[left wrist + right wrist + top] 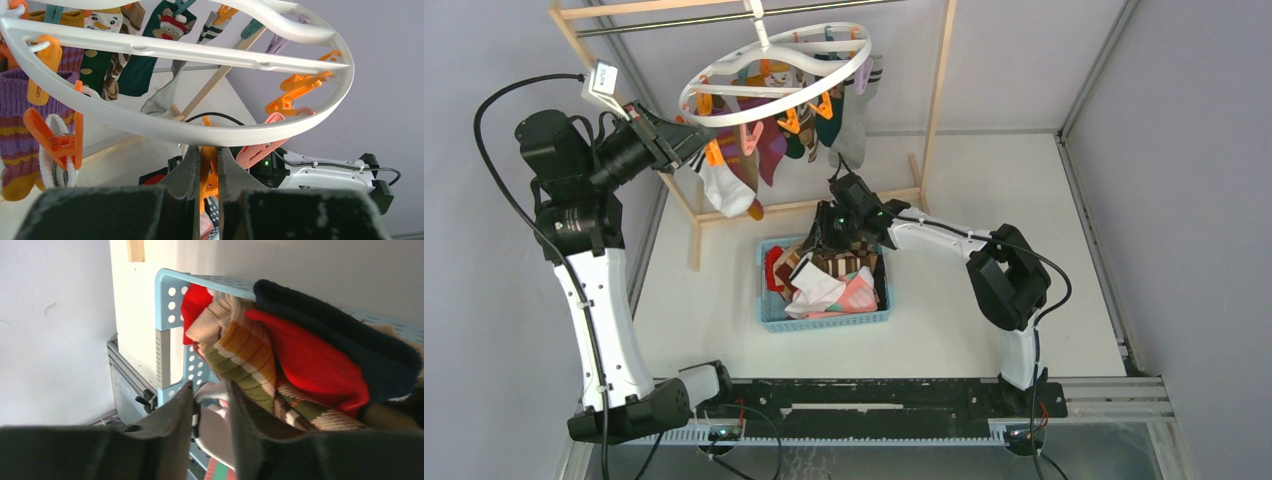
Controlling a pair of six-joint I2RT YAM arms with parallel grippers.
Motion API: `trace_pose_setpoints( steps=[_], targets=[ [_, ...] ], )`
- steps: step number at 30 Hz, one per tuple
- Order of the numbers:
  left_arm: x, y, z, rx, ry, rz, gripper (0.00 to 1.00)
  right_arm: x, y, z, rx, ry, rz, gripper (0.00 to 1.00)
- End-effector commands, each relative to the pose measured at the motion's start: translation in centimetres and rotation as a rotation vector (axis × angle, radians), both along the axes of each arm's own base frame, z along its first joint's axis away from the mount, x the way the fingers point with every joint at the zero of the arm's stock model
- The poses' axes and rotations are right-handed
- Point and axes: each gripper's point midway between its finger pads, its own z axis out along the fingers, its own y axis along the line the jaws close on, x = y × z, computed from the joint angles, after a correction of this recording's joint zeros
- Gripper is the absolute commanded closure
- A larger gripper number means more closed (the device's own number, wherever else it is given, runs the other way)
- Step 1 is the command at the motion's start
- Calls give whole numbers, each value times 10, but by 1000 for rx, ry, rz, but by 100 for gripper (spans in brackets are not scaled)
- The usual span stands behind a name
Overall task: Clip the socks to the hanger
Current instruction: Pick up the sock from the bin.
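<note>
The white round hanger (724, 110) hangs from the rack's bar, with several socks (769, 150) clipped under it. My left gripper (686, 143) is raised at the ring's left edge. In the left wrist view it (209, 167) is shut on an orange clip (207, 175) just below the ring (200, 131). My right gripper (821, 240) reaches down into the blue basket (824, 322) of loose socks (829, 285). In the right wrist view its jaws (212, 400) are closing around a white sock with a black band (215, 430), beside a striped sock (240, 355) and a red one (310, 360).
The light wooden rack frame (939, 90) stands at the back of the table, its foot bar just behind the basket. Grey walls close in on the left and right. Other orange and pink clips (295, 92) dangle from the ring's far side.
</note>
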Motion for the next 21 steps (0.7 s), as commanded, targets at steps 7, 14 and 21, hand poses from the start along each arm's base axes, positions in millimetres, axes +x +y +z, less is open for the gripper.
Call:
trace_pose_setpoints(
  steps=[7, 14, 21],
  targets=[
    [-12, -5, 8, 17, -48, -22, 95, 2, 8, 24, 13, -33, 31, 86],
    [-11, -4, 8, 15, -45, -21, 95, -6, 12, 22, -4, -18, 95, 48],
    [-12, -4, 7, 18, -48, -20, 95, -9, 21, 21, -5, -9, 127, 47]
  ],
)
